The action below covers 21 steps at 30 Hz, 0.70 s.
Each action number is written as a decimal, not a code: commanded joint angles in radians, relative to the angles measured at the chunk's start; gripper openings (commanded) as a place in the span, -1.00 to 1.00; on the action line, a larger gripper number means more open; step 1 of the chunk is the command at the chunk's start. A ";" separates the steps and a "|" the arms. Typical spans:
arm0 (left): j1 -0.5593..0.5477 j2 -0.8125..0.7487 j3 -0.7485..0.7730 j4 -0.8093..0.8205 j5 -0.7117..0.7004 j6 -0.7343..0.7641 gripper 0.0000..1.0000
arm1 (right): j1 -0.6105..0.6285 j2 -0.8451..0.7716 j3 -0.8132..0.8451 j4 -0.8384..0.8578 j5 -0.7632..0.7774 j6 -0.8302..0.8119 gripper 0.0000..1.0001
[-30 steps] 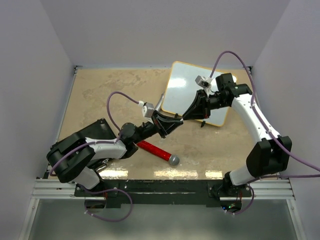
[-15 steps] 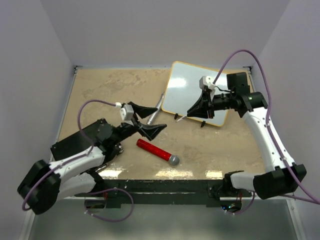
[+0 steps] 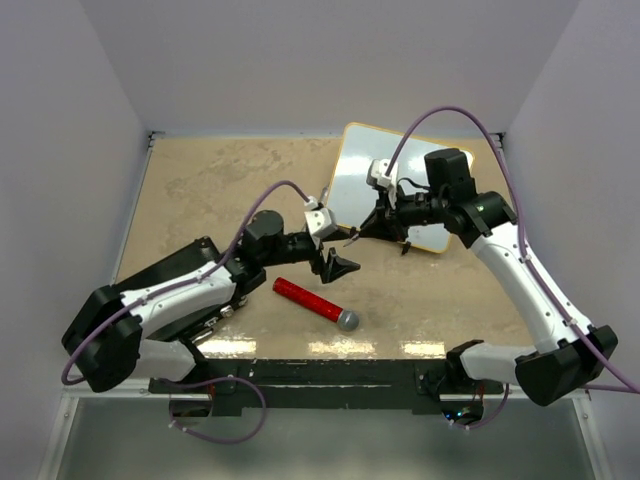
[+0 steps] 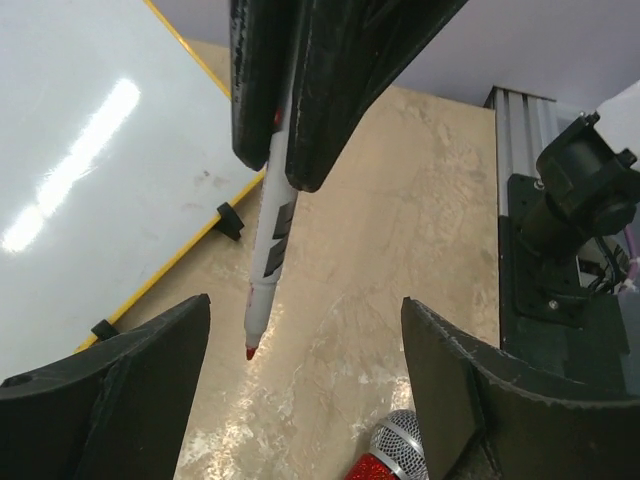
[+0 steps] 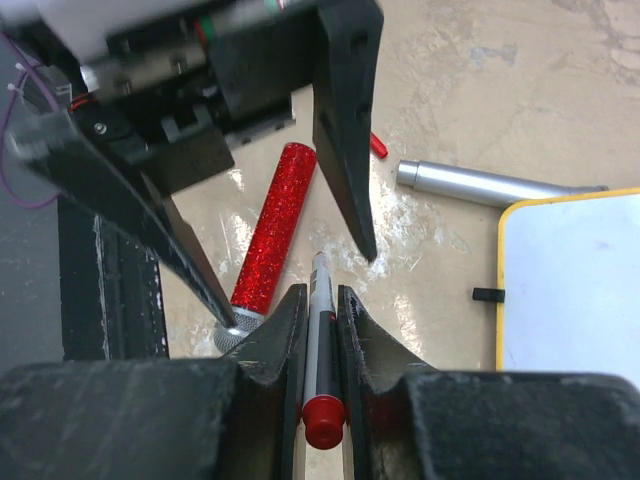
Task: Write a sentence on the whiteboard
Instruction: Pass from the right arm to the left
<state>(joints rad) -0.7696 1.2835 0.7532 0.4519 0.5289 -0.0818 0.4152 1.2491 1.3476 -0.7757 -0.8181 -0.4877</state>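
Note:
The whiteboard (image 3: 400,180) lies tilted at the back right, its white face (image 4: 80,150) blank; no sentence shows on it. My right gripper (image 3: 368,228) is shut on a white marker (image 5: 320,300) with a red end plug. The marker (image 4: 268,250) points down, and its red tip hangs above the table near the board's front-left edge. My left gripper (image 3: 335,262) is open just below that tip. Its two black fingers (image 4: 110,400) flank the tip and hold nothing.
A red glitter microphone (image 3: 315,303) lies on the table in front of both grippers, its mesh head (image 4: 400,450) by my left gripper's right finger. A silver tube (image 5: 490,185) lies left of the board. A small red cap (image 5: 377,145) and a black flat box (image 3: 175,275) are nearby.
My left gripper went from shut to open, drew back to the left, then returned under the marker tip. My right gripper stayed nearly in place with the marker.

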 commanded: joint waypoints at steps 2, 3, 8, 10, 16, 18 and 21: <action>-0.027 0.060 0.118 -0.088 -0.004 0.117 0.54 | 0.011 -0.013 -0.004 0.036 0.027 0.035 -1.00; -0.027 0.060 0.117 -0.082 -0.006 0.119 0.52 | 0.011 -0.011 -0.005 0.036 0.025 0.035 -1.00; -0.027 0.066 0.118 -0.068 -0.023 0.116 0.42 | 0.014 -0.001 -0.010 0.030 0.008 0.026 -1.00; -0.027 0.065 0.112 -0.048 -0.033 0.103 0.36 | 0.014 0.006 -0.011 0.029 -0.001 0.026 -1.00; -0.027 0.085 0.118 -0.025 -0.026 0.089 -0.62 | 0.020 0.012 -0.011 0.024 0.000 0.024 -1.00; -0.027 0.088 0.120 -0.019 -0.023 0.089 -1.00 | 0.019 0.013 -0.016 0.026 0.002 0.023 -1.00; -0.027 0.082 0.095 0.016 -0.017 0.050 -1.00 | 0.019 0.010 -0.024 0.032 -0.018 0.027 -0.81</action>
<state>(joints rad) -0.7956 1.3678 0.8341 0.3786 0.5133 0.0204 0.4267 1.2636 1.3319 -0.7765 -0.8028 -0.4637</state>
